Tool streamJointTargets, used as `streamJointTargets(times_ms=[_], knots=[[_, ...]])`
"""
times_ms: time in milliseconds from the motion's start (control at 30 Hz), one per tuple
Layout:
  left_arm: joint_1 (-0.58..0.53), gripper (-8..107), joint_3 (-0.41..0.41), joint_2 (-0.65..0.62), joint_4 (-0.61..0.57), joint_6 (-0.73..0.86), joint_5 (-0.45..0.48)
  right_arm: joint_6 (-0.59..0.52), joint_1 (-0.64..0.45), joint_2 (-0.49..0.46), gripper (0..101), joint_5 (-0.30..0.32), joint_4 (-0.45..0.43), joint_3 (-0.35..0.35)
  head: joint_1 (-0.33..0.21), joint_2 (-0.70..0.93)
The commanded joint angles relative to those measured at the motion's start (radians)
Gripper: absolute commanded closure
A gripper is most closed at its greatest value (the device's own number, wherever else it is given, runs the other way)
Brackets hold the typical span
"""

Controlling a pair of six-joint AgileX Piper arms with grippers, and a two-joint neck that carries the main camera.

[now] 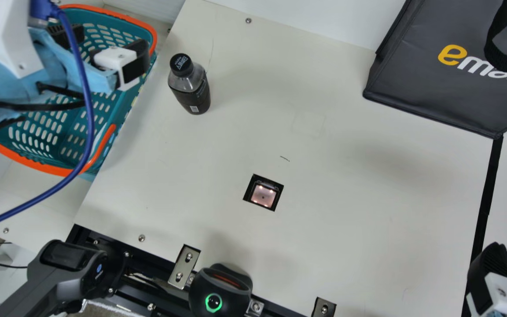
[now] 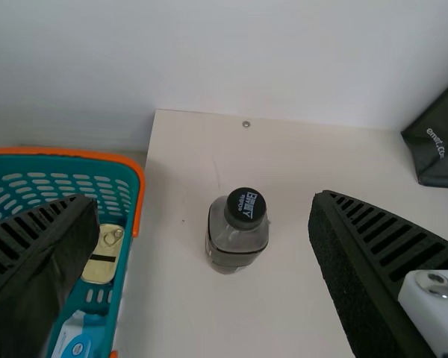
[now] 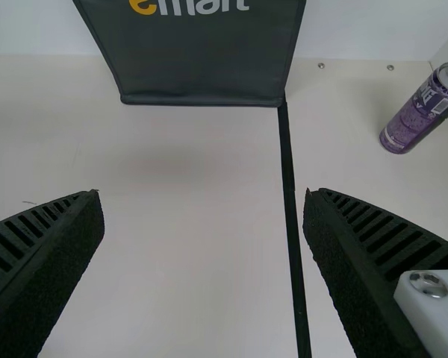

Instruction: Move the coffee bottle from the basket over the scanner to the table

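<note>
Standing upright on the cream table (image 1: 346, 185), the coffee bottle (image 1: 189, 86), a clear plastic bottle with a black cap and a dark label, is out of the teal plastic basket (image 1: 123, 16) with the orange rim and near its side. The scanner (image 1: 263, 193), a square black-edged window with small lights glowing inside, is set into the table, well apart from the bottle. In the main view the left gripper (image 1: 109, 42), with two black ribbed fingers and a white mount, hangs over the basket; its fingers are spread wide, and the bottle is apart from both of them. The right gripper (image 1: 495, 268), also black-fingered, is at the main view's lower right corner, and its own wrist view shows its fingers spread wide too. In the basket, the left wrist view shows a gold-coloured tin (image 2: 102, 257) with a ring pull and a blue-and-white packet (image 2: 76, 339). A dark grey fabric bag (image 1: 434, 83) with a black strap handle is at the table's far side, by one end of a black strip (image 1: 484, 207). Across that strip from the right wrist view's open table area, a purple metal can (image 3: 418, 115) stands on a pale surface.
</note>
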Motion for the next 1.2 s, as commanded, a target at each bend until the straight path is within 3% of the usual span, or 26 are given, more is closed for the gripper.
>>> streamJointTargets(times_ms=[0,133,633,1167], knots=[[0.000,9,0.000,0.000,0.000,0.000,0.000,0.000,0.000,0.000,6,0.000,0.000,0.000,-0.030,0.002],[0.000,9,0.000,0.000,0.000,0.000,0.025,0.000,0.000,0.000,6,0.000,0.000,0.000,-0.030,0.002],[0.000,9,0.000,0.000,0.002,0.000,0.025,0.000,0.000,0.000,6,0.000,0.000,0.000,-0.030,-0.347],[-0.098,9,0.047,0.094,0.087,-0.083,-0.046,0.000,0.000,0.000,6,0.000,0.000,0.000,-0.030,-0.347]])
